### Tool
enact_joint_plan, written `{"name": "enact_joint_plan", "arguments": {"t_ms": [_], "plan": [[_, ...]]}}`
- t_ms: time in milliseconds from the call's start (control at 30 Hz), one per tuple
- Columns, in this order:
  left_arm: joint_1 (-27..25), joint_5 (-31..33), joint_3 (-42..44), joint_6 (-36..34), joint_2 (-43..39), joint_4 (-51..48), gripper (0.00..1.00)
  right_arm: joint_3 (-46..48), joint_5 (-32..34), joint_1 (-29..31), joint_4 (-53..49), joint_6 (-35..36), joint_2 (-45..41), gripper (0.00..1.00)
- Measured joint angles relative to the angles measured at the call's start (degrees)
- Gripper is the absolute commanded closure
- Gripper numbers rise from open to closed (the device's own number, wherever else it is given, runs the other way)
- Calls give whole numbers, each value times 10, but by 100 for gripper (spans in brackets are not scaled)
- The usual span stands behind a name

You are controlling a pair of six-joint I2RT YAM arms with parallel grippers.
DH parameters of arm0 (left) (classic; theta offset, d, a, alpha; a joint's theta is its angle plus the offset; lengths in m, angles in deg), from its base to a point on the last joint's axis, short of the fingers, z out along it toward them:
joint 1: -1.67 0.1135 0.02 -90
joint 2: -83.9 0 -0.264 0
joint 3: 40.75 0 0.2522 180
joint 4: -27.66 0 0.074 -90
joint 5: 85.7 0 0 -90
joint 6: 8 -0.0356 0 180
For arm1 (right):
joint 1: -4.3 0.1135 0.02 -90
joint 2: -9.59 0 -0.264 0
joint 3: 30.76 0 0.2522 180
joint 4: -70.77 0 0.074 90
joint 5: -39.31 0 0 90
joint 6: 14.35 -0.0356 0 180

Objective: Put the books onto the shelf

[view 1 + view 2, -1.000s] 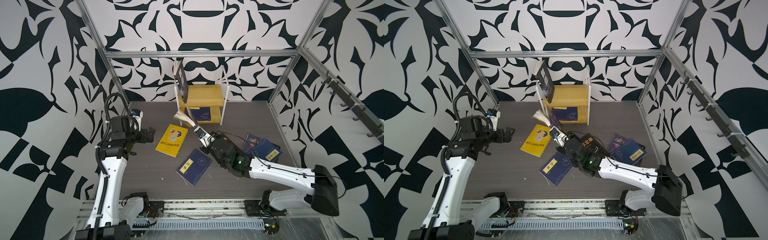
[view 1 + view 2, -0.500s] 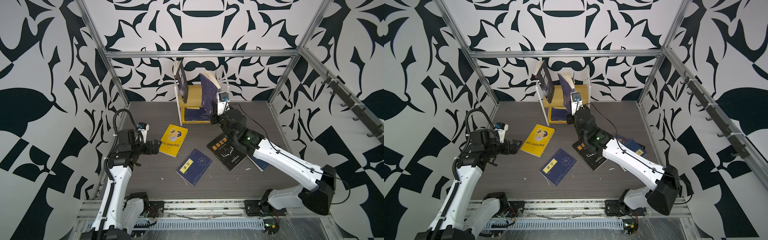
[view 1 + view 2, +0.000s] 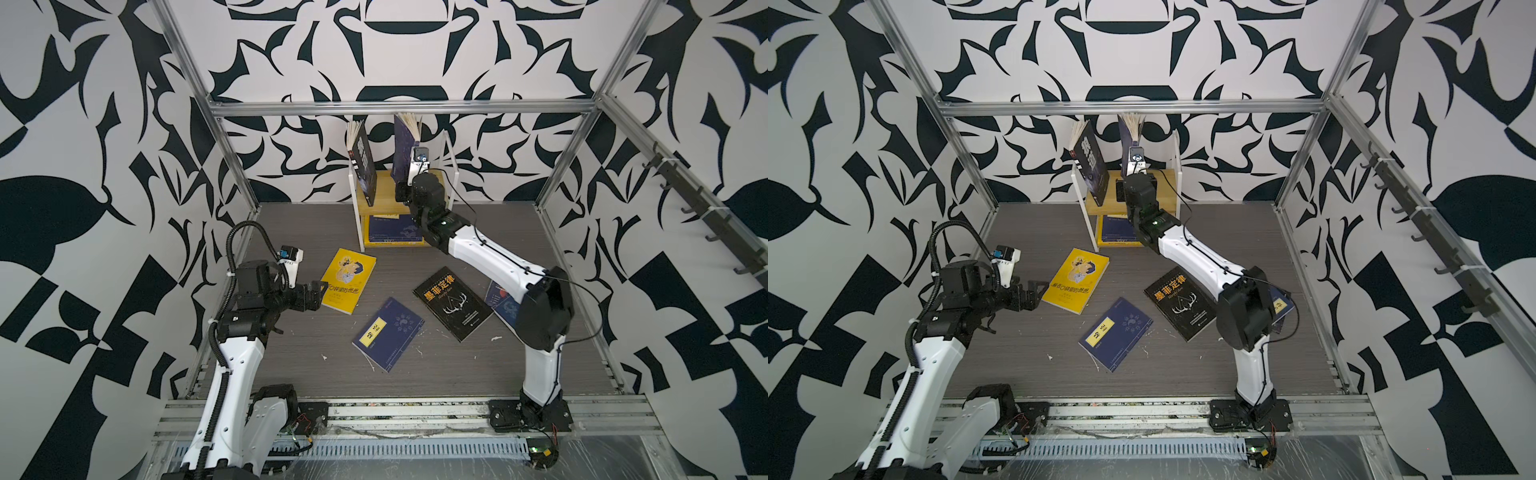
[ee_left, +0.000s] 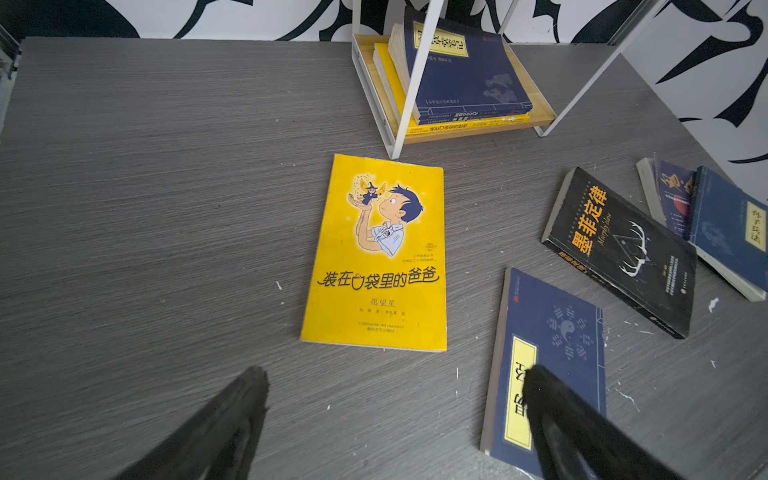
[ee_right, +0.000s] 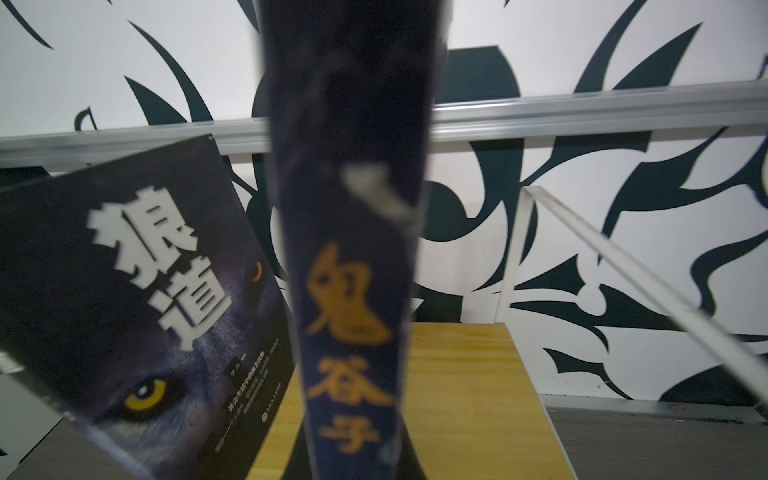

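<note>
Books lie loose on the desk (image 3: 291,365) and also sit on the shelf. Nearest, at 6 o'clock of desk centre, is the navy labelled book (image 3: 388,332), flat with its cover up. Left tool (image 3: 319,292) is at 9 o'clock, jaws wide and empty, just beside the yellow book (image 3: 348,279), which lies flat at 10 o'clock. Black book (image 3: 453,302) lies flat at 3 o'clock. Navy pile (image 4: 723,232) is just past it, partly under the right arm. Shelf (image 3: 384,187) stands at 12 o'clock. Its lower tier holds a flat stack (image 3: 392,228). On the top board the wolf book (image 3: 365,170) leans at the 9 o'clock side. Right tool (image 3: 402,192) is pinched narrow low on the purple-blue book (image 3: 405,151), which stands upright over the top board with its pages fanning on top. Whether its foot touches the board cannot be told.

Judged handling: thin paperbacks, light and floppy, with glossy covers that are probably slick. Flat ones offer no lip, so take a long edge or spine corner with one finger slid under. The upright one will likely splay or topple unless leaned on the wolf book.
</note>
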Motion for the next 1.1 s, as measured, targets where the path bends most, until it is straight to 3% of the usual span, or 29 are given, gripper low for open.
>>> {"name": "enact_joint_plan", "arguments": {"t_ms": [233, 833, 1100], "plan": [[-4, 0, 0, 0, 1, 1, 1, -104, -5, 0, -14, 1, 100, 100], [-6, -2, 0, 2, 6, 7, 1, -112, -31, 21, -27, -19, 103, 100], [-8, -2, 1, 6, 6, 9, 1, -97, -45, 25, -17, -13, 100, 81]]}}
